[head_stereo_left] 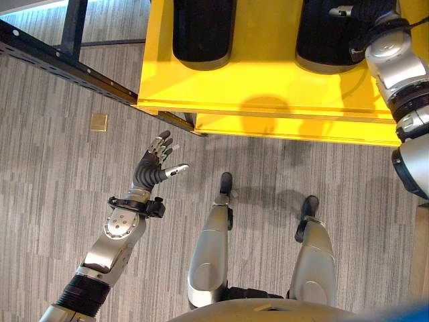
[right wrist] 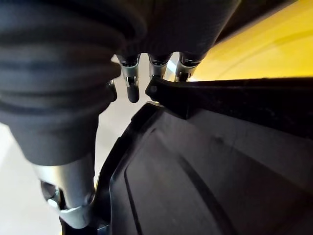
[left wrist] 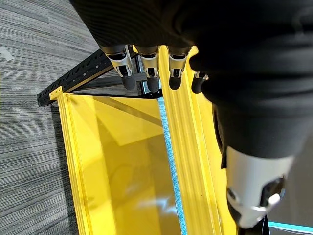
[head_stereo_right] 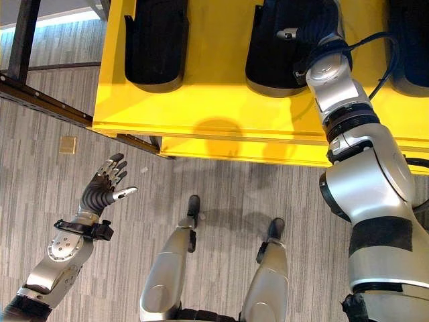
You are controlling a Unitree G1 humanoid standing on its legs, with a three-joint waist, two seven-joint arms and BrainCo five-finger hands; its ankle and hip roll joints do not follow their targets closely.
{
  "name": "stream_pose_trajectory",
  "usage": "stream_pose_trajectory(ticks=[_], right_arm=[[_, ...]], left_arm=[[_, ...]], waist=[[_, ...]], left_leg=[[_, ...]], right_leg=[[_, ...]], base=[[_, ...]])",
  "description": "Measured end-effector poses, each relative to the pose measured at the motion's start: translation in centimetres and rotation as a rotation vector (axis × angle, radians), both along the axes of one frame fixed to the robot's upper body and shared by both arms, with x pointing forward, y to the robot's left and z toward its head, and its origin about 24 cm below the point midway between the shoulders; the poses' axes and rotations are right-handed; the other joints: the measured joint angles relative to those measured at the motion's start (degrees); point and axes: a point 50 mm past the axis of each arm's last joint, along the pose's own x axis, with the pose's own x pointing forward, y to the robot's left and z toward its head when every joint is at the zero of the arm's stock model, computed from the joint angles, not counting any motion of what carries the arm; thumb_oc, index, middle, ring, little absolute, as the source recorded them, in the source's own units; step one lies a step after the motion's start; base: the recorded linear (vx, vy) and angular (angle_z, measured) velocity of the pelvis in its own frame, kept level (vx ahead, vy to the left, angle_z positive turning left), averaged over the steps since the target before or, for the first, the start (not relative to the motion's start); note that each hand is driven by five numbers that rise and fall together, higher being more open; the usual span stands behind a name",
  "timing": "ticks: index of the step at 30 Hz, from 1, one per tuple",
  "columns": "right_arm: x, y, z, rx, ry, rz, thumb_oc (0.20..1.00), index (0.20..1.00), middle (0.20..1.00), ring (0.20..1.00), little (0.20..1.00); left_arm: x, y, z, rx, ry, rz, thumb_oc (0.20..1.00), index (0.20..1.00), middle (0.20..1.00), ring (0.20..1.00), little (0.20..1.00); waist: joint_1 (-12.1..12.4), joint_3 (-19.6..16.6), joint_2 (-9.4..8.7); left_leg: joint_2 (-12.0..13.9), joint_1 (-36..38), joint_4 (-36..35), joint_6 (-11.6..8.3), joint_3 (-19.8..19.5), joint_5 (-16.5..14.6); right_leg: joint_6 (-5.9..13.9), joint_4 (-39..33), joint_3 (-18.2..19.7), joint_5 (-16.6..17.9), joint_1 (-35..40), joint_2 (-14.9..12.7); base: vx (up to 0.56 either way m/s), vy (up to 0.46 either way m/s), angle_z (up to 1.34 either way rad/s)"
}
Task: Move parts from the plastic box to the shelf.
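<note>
Left hand [head_stereo_left: 155, 163] spread empty over floor, right hand [right wrist: 73, 88] fingers unclear at black part [head_stereo_right: 278, 54], long axis across yellow shelf [head_stereo_right: 214, 107]

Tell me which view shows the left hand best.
The left eye view: the left hand hangs over the grey floor with its fingers straight and spread, holding nothing. The right eye view shows the same from slightly aside. The left wrist view gives only its fingertips above the yellow box.
</note>
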Motion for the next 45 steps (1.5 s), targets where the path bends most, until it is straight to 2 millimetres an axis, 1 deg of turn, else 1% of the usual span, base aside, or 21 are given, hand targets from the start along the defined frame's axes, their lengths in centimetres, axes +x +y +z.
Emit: stream_pose_trajectory(ticks=[6, 14, 15, 20, 30, 33, 36, 45], right_arm=[[0.1, 0.1, -0.1, -0.015, 0.011, 0.005, 1.000, 1.000, 1.000, 1.000, 1.000], [0.0, 0.0, 0.7, -0.054, 0.012, -0.014, 1.000, 1.000, 1.000, 1.000, 1.000], [-0.1, -0.2, 0.8, -0.067, 0.010, -0.021, 1.000, 1.000, 1.000, 1.000, 1.000], [-0.4, -1.2, 1.2, -0.088, 0.004, -0.051, 1.000, 1.000, 1.000, 1.000, 1.000], [-0.5, -0.9, 1.4, -0.139, 0.001, -0.055, 1.000, 1.000, 1.000, 1.000, 1.000], [-0.5, -0.7, 1.9, -0.162, -0.009, -0.056, 1.000, 1.000, 1.000, 1.000, 1.000], [-1.0, -1.2, 3.0, -0.169, -0.042, -0.064, 1.000, 1.000, 1.000, 1.000, 1.000], [-1.7, -1.5, 4.1, -0.207, -0.078, -0.065, 1.000, 1.000, 1.000, 1.000, 1.000]], left_arm=[[0.0, 0.1, 0.1, 0.000, -0.003, 0.005, 1.000, 1.000, 1.000, 1.000, 1.000], [-0.1, 0.2, 0.0, -0.001, -0.004, 0.006, 1.000, 1.000, 1.000, 1.000, 1.000], [-0.1, 0.2, 0.1, -0.001, -0.007, 0.007, 1.000, 1.000, 1.000, 1.000, 1.000], [-0.1, 0.2, 0.1, -0.001, -0.011, 0.011, 1.000, 1.000, 1.000, 1.000, 1.000], [0.0, 0.4, 0.2, -0.001, -0.017, 0.017, 1.000, 1.000, 1.000, 1.000, 1.000], [-0.1, 0.4, 0.3, -0.002, -0.024, 0.016, 1.000, 1.000, 1.000, 1.000, 1.000], [0.0, 0.4, 0.3, -0.001, -0.024, 0.016, 1.000, 1.000, 1.000, 1.000, 1.000], [0.0, 0.6, 0.6, 0.004, -0.032, 0.021, 1.000, 1.000, 1.000, 1.000, 1.000]], waist=[[0.0, 0.5, -0.74], [0.3, 0.6, -0.81], [0.3, 0.6, -0.81], [1.0, 0.7, -0.89], [0.7, 1.0, -1.40], [0.4, 1.2, -1.72], [0.5, 1.2, -1.75], [0.2, 1.2, -1.94]], left_leg=[[0.0, -0.2, 0.4, -0.02, -0.2, 0.0], [0.0, -0.6, 0.5, -0.10, -0.7, 0.1], [0.0, -1.2, 0.5, -0.18, -1.3, 0.2], [-0.3, -1.7, 0.5, -0.19, -1.4, 0.2], [-0.3, -1.7, 0.8, -0.14, -1.5, 0.3], [-0.3, -1.7, 0.8, -0.11, -1.5, 0.3], [-0.3, -1.5, 0.8, -0.11, -1.6, 0.4], [-0.2, 0.3, 0.9, -0.09, -1.5, 0.4]], right_leg=[[-0.02, 0.4, 0.0, 0.0, -0.1, 0.0], [-0.05, 0.5, -0.5, -0.3, -0.1, 0.0], [-0.11, 0.6, -1.0, -0.4, -0.2, 0.0], [-0.11, 0.5, -1.1, -0.4, -0.6, -0.2], [-0.11, 0.9, -1.1, -0.4, -0.6, -0.2], [-0.11, 1.0, -1.1, -0.4, -0.6, -0.2], [-0.11, 1.0, -1.1, -0.4, -0.5, -0.2], [-0.12, 1.1, -1.1, -0.4, 1.3, -0.2]], base=[[0.00, 0.000, 0.00], [0.00, -0.001, 0.03], [0.01, 0.005, 0.11], [0.00, 0.001, 0.03], [0.00, 0.000, 0.00], [0.00, 0.000, 0.00], [0.00, 0.000, 0.00], [0.00, 0.000, 0.00]])
